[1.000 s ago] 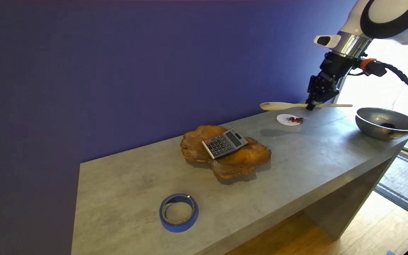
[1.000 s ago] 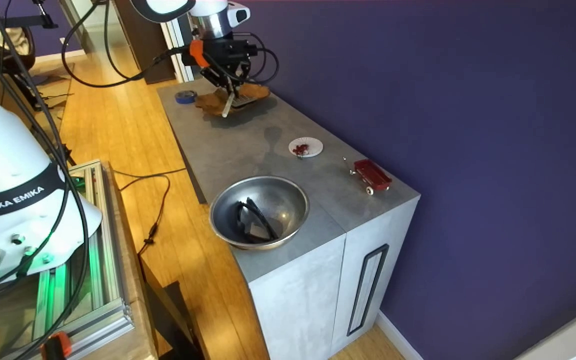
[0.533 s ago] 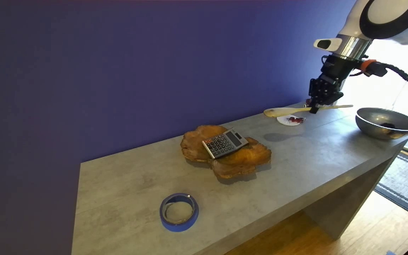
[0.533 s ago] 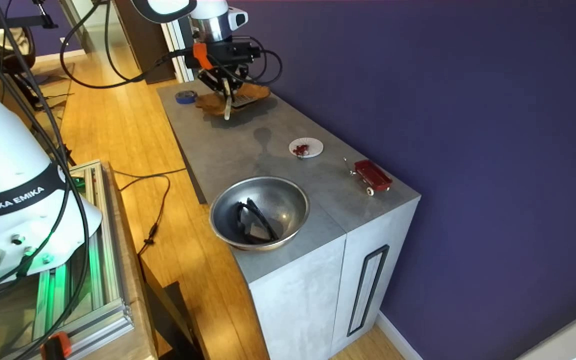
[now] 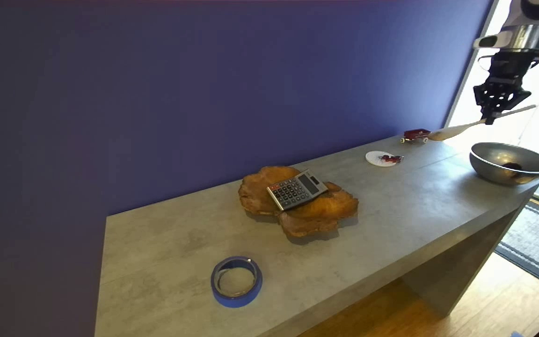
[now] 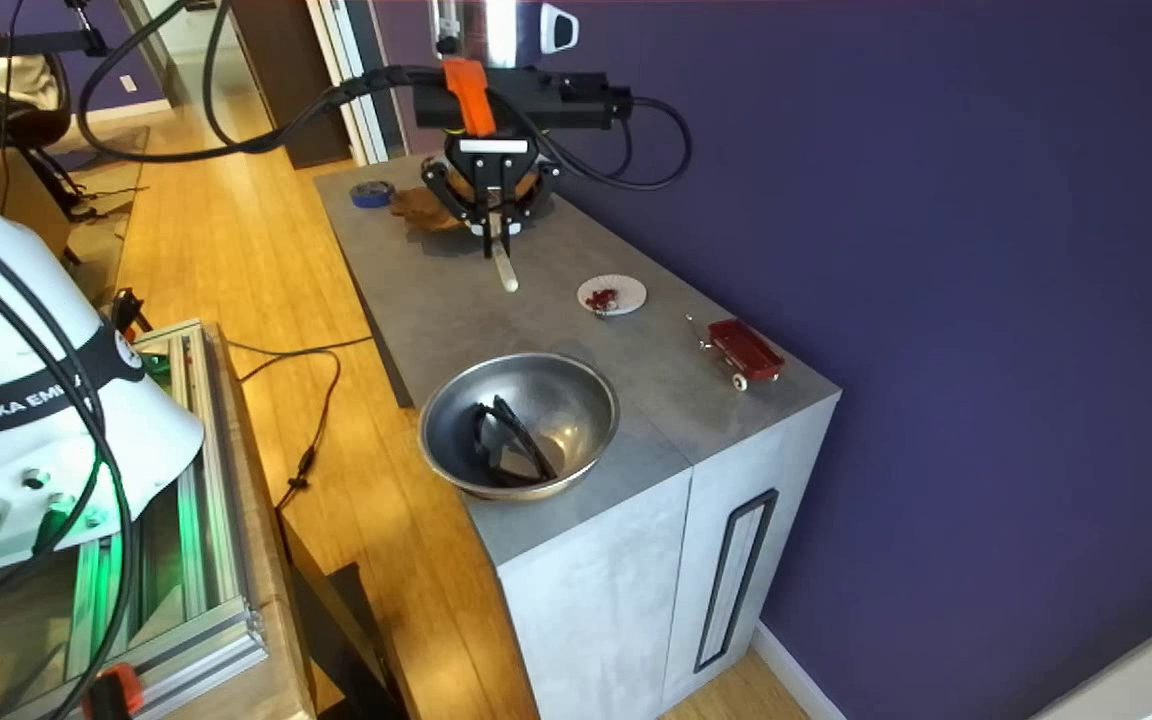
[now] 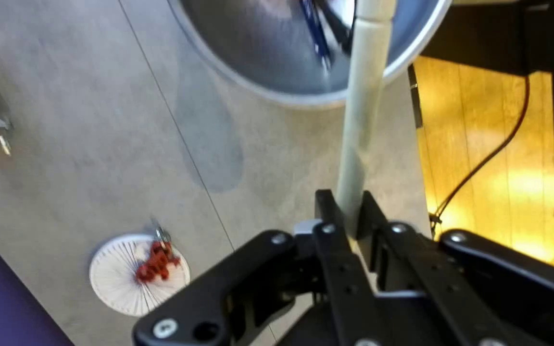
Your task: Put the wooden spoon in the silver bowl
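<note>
Black two-fingered tool [image 6: 497, 245] pinched narrow on handle of long pale wooden spoon [image 7: 361, 115], spoon aloft over grey counter [image 6: 436, 300], not yet in wide round silver metal bowl [image 6: 581, 410]. Long axis: handle end points toward bowl, overlapping its rim in wrist view; oval head on opposite side of tool. My read: bowl lies ahead along handle and lower; tool likely needs to travel handle-first before lowering, else head could land outside rim.

Grey table [image 5: 391, 215], 1 silver bowl [image 6: 581, 418], white disc [image 6: 629, 293], red wagon [image 6: 746, 350], wooden slab [image 5: 323, 213], blue tape [image 5: 236, 300]
</note>
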`<control>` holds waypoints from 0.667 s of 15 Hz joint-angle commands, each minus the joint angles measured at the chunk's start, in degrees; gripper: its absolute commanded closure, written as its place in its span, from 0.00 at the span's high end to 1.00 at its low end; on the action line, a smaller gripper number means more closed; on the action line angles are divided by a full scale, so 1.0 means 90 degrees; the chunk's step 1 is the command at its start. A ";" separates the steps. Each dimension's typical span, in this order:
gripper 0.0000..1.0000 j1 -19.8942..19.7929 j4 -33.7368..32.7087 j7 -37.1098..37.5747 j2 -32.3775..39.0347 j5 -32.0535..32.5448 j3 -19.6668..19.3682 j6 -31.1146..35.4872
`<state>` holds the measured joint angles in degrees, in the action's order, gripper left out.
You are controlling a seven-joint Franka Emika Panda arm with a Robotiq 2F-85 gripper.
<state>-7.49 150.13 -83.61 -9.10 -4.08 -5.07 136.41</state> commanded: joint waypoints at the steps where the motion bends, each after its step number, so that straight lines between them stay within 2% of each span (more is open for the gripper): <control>1: 0.04 -0.0638 0.0197 -0.0023 -0.0740 0.1153 -0.0780 -0.0544; 3: 0.04 -0.1065 0.0116 -0.0123 -0.0939 0.1614 -0.1266 -0.0690; 4: 0.14 -0.0693 -0.0005 0.0017 -0.0524 0.1293 -0.1078 -0.0527; 6: 0.14 -0.0976 -0.0003 -0.0135 -0.0714 0.1489 -0.1385 -0.0585; 8: 0.14 -0.0998 0.0000 -0.0163 -0.0786 0.1505 -0.1426 -0.0624; 9: 0.04 -0.0976 0.0001 -0.0161 -0.0784 0.1505 -0.1401 -0.0625; 10: 0.04 -0.1071 0.0015 0.0079 -0.0589 0.1870 -0.1346 -0.0222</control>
<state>-16.99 150.19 -85.33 -15.94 9.06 -16.70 131.00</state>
